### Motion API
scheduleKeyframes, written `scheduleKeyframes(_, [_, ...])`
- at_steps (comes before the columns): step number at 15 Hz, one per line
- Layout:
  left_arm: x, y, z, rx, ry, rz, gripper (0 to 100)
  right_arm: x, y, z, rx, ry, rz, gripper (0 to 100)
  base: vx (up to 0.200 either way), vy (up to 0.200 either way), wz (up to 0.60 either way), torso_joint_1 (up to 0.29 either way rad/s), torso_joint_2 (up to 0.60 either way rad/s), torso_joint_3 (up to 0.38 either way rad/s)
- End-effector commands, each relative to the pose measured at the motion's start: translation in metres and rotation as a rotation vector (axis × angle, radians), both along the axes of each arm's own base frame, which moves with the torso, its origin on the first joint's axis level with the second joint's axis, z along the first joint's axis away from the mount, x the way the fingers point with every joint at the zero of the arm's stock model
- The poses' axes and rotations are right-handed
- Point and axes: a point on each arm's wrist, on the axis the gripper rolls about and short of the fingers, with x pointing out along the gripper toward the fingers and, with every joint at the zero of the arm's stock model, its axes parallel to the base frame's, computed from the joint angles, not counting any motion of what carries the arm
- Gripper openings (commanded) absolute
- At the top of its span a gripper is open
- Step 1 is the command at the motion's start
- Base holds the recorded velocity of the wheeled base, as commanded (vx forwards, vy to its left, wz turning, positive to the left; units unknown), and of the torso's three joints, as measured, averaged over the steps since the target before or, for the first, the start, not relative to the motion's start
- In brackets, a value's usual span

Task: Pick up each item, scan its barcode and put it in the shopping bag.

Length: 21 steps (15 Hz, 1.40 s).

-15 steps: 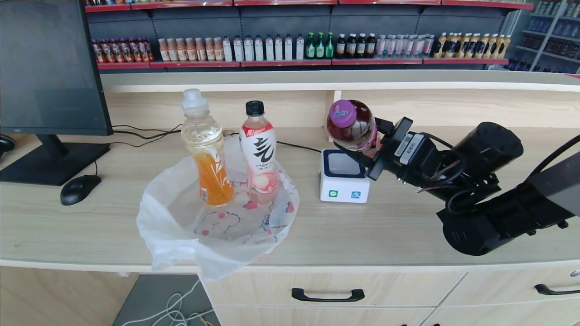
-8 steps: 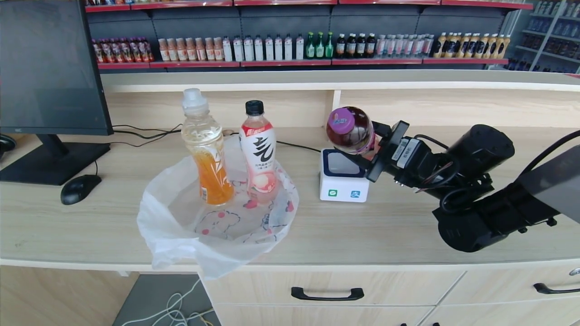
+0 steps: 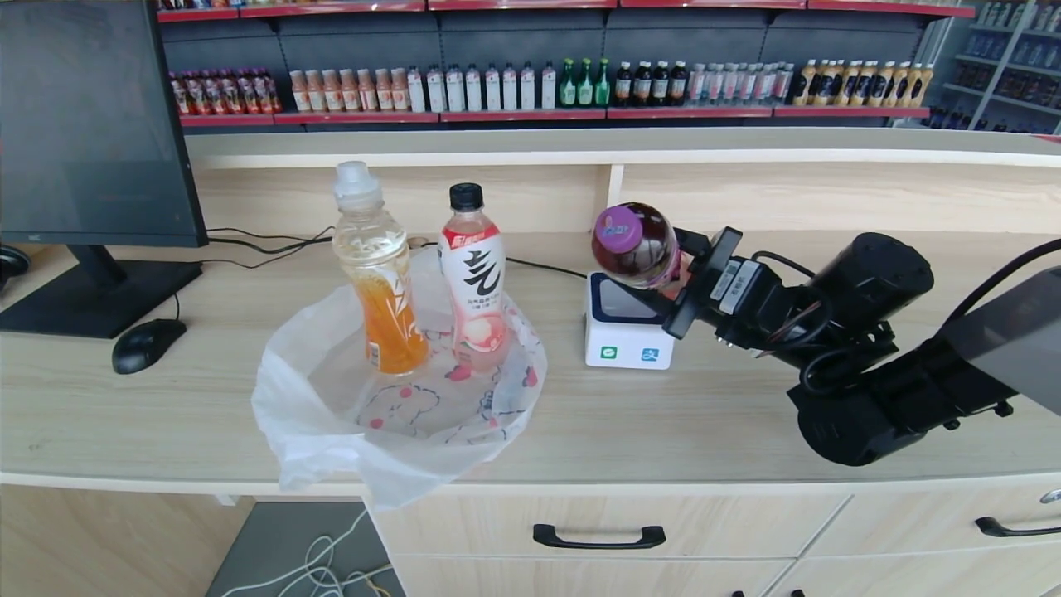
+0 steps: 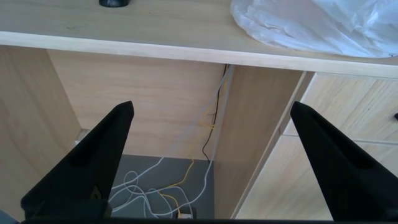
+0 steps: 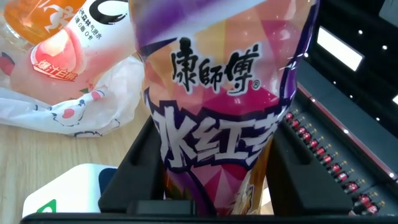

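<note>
A light wood table (image 3: 729, 414) is running across the whole frame, with store shelves (image 3: 530, 116) stretching along the top behind it, lined with rows of drinks.

At the far left a dark monitor (image 3: 91, 124) is standing on its foot, and one black mouse (image 3: 147, 344) is lying just in front of it.

The left hand (image 4: 214, 155) is hanging below the table's front edge with its two fingers spread wide and holding nothing. It's facing the open space under the table, where some cables (image 4: 155, 193) are lying on the floor.

Left of centre, one white shopping bag (image 3: 331, 414) with little red prints is lying open, drooping over the front edge. Two bottles are standing upright in it: an orange drink bottle (image 3: 377, 282) with a clear cap, and just right of it a pink-and-white bottle (image 3: 474, 282) with a black cap and big dark characters on its label.

Right of the bag, one small white scanner (image 3: 626, 336) is sitting with its dark window facing up.

The third one, the purple-capped bottle (image 3: 634, 245), is hanging just over the scanner, tipped so the cap is pointing at the camera. The right hand (image 3: 667, 278) is gripping it around the body, one finger on each side of its purple and pink label.

Two black drawer handles (image 3: 598, 537) are showing along the bottom.
</note>
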Motion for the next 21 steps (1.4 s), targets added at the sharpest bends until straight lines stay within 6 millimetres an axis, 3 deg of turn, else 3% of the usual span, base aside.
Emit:
scheduleKeyframes(1, [0.000, 0.000, 0.000, 0.000, 0.000, -0.001, 100, -0.001, 0.002, -0.001, -0.002, 0.000, 0.002, 0, 0.000, 0.000, 0.00, 0.000, 0.00, 0.000])
scheduleKeyframes(12, [0.000, 0.000, 0.000, -0.001, 0.000, 0.001, 100, -0.004, 0.003, 0.000, 0.012, 0.011, -0.019, 0, 0.000, 0.000, 0.00, 0.000, 0.00, 0.000])
scheduleKeyframes(21, [0.000, 0.000, 0.000, 0.000, 0.000, 0.001, 100, -0.014, 0.015, 0.009, 0.136, 0.085, -0.116, 0, 0.000, 0.000, 0.00, 0.000, 0.00, 0.000])
